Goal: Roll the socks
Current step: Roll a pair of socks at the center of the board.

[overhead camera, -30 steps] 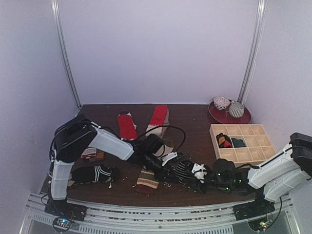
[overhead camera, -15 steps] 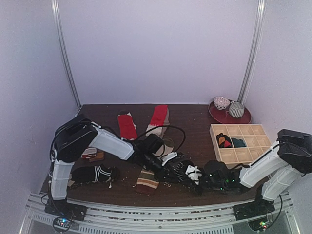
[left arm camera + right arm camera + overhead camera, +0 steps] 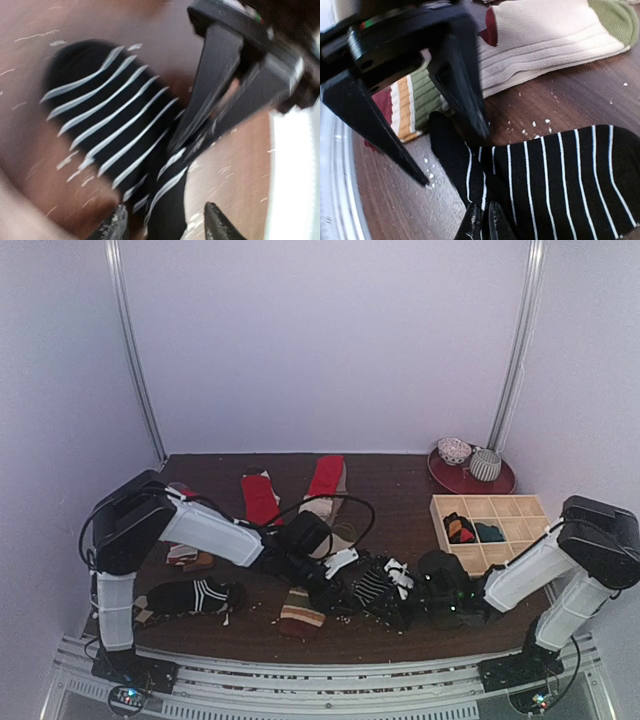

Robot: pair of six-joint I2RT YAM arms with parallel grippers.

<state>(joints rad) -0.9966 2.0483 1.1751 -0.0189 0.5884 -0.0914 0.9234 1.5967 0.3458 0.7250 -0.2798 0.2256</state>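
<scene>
A black sock with thin white stripes lies bunched near the table's front, between the two arms. My left gripper comes at it from the left. Seen from the left wrist, that gripper stands open, its fingertips either side of the sock's narrow end without pinching it. My right gripper meets the sock from the right. The right wrist view shows this gripper shut on a fold of the black sock. A beige sock with red, brown and green bands lies just left of them.
Two red socks lie at the back. Another black striped sock is at the front left. A wooden compartment tray holds rolled socks at the right, and behind it is a red plate with two bowls. A cable loops over the middle.
My left gripper has opened and let go of the black sock. The right gripper has moved down and shut on the sock.
</scene>
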